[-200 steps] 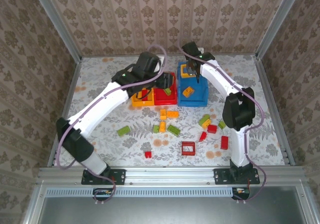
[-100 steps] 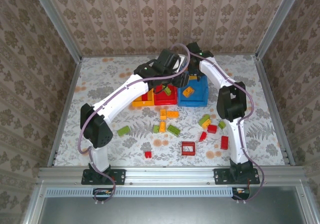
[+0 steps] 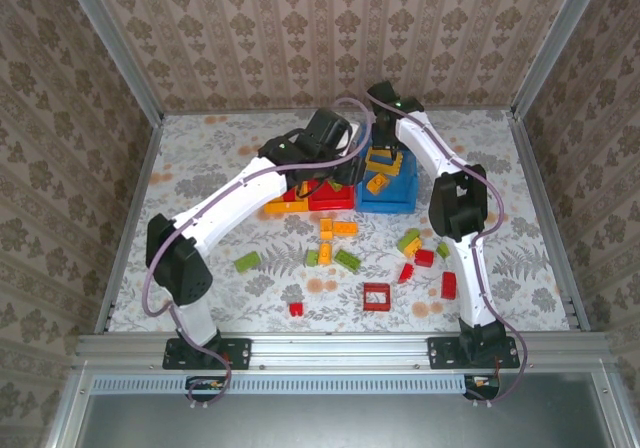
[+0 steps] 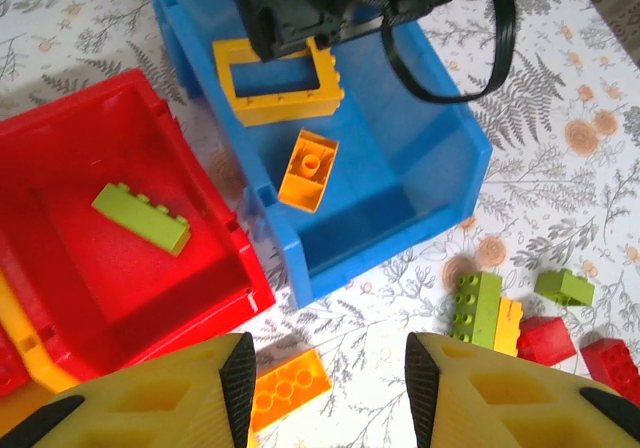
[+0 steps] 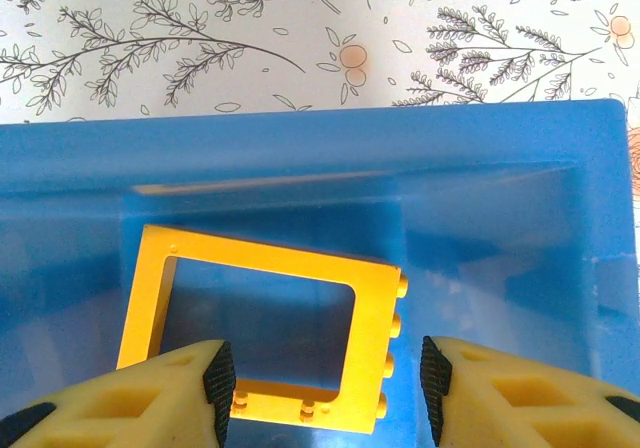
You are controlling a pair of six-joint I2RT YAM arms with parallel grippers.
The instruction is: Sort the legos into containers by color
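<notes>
My right gripper (image 5: 325, 383) hangs open inside the blue bin (image 5: 500, 228), its jaws on either side of a yellow hollow frame (image 5: 270, 258) that lies flat on the bin floor. An orange brick (image 4: 308, 168) lies beside that frame (image 4: 280, 73). My left gripper (image 4: 328, 393) is open and empty above the table in front of the red bin (image 4: 200, 268) and the blue bin (image 4: 440, 198). Below it lies an orange brick (image 4: 290, 388). A lime green brick (image 4: 140, 216) sits in the red bin. From above, both grippers (image 3: 350, 173) (image 3: 383, 158) crowd the bins.
The orange-yellow bin (image 3: 283, 206) stands left of the red bin (image 3: 330, 200). Loose bricks are scattered in front: orange ones (image 3: 338, 228), green ones (image 3: 247, 261) (image 3: 408, 240), a red frame (image 3: 377, 296) and red bricks (image 3: 449, 284). A metal rail (image 3: 340, 346) bounds the near edge.
My right gripper has opened over the blue bin and the yellow frame now lies loose. My left arm has swung right, from over the red bin toward the blue one.
</notes>
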